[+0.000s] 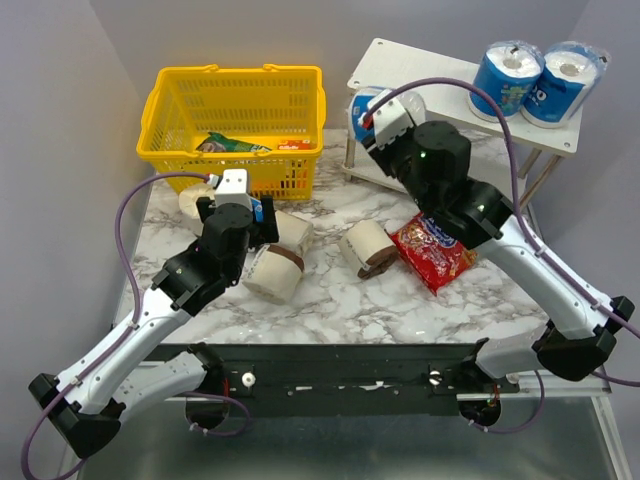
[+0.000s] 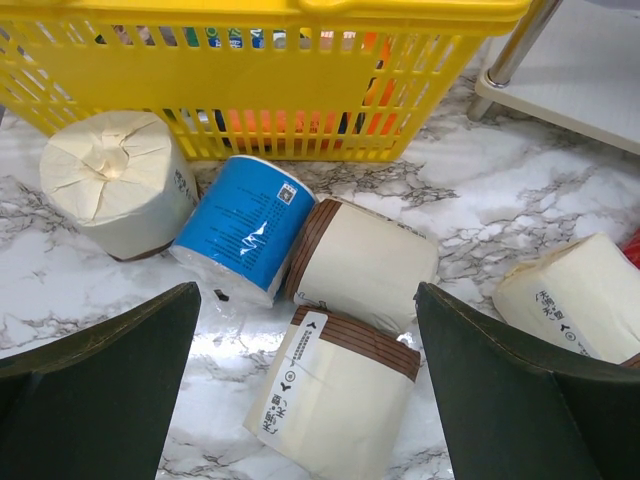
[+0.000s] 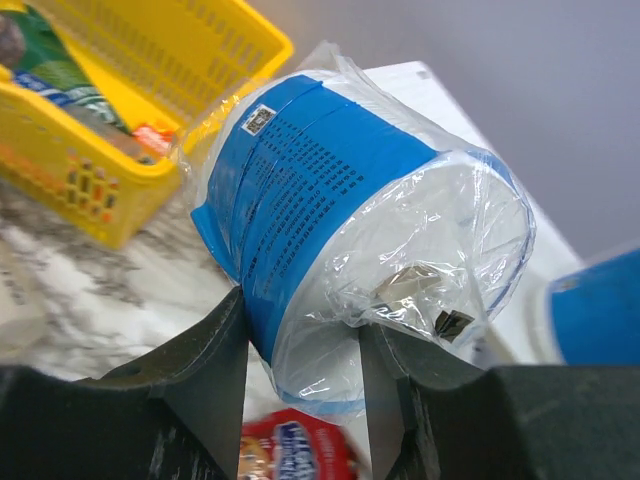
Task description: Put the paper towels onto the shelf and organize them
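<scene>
**Placing step.** The right gripper (image 3: 300, 325), partly closed, clasps a blue-wrapped roll (image 3: 330, 190) at the left end of the shelf (image 1: 430, 60). Two blue rolls (image 1: 505, 80) stand on its top tier. The next move probably calls for lowering the roll and releasing it upright beside them. The left gripper (image 2: 305, 300) hovers wide open and empty above beige rolls (image 2: 365, 265) on the bench (image 1: 330, 300).

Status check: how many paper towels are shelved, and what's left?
Done: two blue-wrapped rolls stand on the shelf, top board. In hand: the right claw grips a third blue roll by the shelf. Left: four cream rolls and one blue roll sit on the table below the open left claw.
</scene>
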Controlling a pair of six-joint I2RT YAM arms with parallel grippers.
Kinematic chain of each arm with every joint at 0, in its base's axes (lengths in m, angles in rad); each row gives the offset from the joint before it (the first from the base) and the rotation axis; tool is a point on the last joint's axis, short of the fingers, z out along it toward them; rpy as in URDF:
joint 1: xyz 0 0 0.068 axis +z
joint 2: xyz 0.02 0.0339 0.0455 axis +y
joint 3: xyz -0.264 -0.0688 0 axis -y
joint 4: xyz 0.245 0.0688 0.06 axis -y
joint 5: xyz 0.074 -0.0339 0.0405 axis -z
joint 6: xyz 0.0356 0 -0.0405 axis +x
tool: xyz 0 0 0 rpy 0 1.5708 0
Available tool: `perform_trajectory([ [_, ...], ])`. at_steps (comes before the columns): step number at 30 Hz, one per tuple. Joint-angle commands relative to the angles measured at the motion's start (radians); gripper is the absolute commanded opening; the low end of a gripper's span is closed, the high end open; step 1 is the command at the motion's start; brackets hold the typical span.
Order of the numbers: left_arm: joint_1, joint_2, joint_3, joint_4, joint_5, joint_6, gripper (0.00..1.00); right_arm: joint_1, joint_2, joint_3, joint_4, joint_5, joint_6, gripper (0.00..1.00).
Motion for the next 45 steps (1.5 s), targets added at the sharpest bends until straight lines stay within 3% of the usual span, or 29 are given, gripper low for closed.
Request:
perform_trajectory([
  [1, -0.004, -0.012, -0.006, 0.022, -0.025, -0.005, 0.99, -0.089, 0.041, 0.156, -0.104, 0.046, -0.226, 0.38],
  [9, -0.004, -0.012, -0.003, 0.021, -0.016, -0.006, 0.99, -0.200, 0.170, 0.438, -0.274, -0.027, -0.305, 0.41],
  [17, -0.004, -0.012, -0.004, 0.023, -0.010, -0.006, 0.99, -0.263, 0.285, 0.559, -0.316, 0.006, -0.370, 0.42],
  [27, -0.004, -0.012, -0.004, 0.022, -0.017, -0.005, 0.99, -0.307, 0.375, 0.651, -0.323, 0.014, -0.405, 0.41],
  [33, -0.004, -0.006, -0.003, 0.022, -0.017, -0.005, 0.99, -0.313, 0.395, 0.670, -0.288, 0.029, -0.428, 0.50],
  [45, -0.004, -0.006, -0.006, 0.022, -0.026, -0.005, 0.99, -0.346, 0.415, 0.664, -0.218, 0.071, -0.456, 0.56],
])
